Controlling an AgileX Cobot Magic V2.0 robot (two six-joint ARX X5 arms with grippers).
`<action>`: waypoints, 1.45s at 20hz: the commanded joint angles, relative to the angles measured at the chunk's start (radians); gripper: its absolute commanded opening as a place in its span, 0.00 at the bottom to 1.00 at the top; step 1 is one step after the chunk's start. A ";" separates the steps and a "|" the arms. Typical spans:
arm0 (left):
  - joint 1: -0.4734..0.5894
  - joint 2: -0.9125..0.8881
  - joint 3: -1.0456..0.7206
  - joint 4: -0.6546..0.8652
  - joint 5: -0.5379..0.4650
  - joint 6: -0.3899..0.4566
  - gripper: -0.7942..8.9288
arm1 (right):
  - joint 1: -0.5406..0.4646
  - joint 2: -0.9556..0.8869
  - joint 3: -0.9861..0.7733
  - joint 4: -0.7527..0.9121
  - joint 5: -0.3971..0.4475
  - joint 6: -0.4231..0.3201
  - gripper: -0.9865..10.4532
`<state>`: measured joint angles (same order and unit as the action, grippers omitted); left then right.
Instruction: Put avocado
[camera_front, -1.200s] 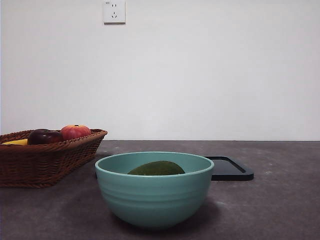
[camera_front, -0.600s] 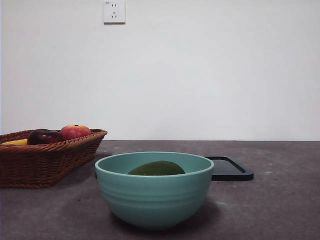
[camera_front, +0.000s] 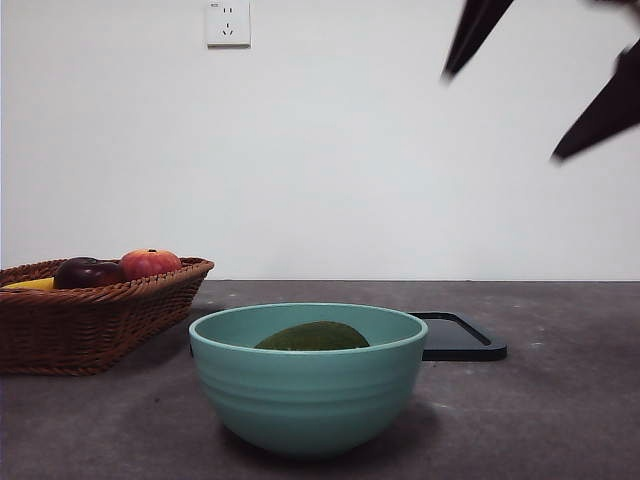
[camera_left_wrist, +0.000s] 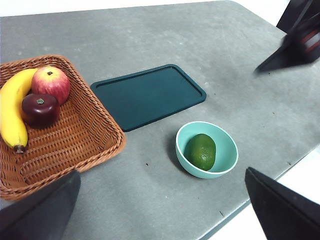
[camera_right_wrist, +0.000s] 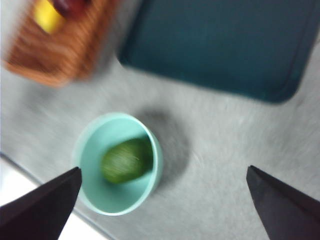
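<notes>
Now, nearest in the front view, the teal bowl sits on the grey worktop with the avocado lying inside it, only its dark green top showing over the rim; nothing about either has shifted. What is new is up at about one o'clock: two dark fingers of the right gripper have come into that view from the top right corner, where half a second ago the wall was bare. The blurred right wrist view suggests this arm is on the move, high above the bowl, its fingers spread wide and grasping nothing. The left gripper hangs well back and high, fingers likewise released and empty. Behind the bowl, toward two o'clock, lies the dark flat tray; off at nine o'clock stands the wicker basket holding a banana, a dark apple and a red-orange fruit. By my reading, the right arm is starting its approach to lift the bowl with the avocado in it, probably toward the tray, though the destination is not stated.
</notes>
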<state>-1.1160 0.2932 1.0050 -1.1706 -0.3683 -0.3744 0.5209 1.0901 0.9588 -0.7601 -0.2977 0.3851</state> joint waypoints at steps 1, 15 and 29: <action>-0.012 0.000 0.010 0.011 -0.006 0.018 0.62 | 0.069 0.122 0.018 0.019 0.052 0.034 0.55; -0.012 0.000 0.010 -0.010 -0.006 0.015 0.62 | 0.256 0.518 0.018 0.082 0.117 0.049 0.31; -0.012 0.000 0.010 -0.040 -0.006 0.014 0.62 | 0.193 0.570 0.333 -0.157 0.116 0.076 0.09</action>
<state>-1.1160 0.2932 1.0050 -1.2247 -0.3683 -0.3717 0.7094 1.6371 1.2743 -0.9234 -0.1829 0.4717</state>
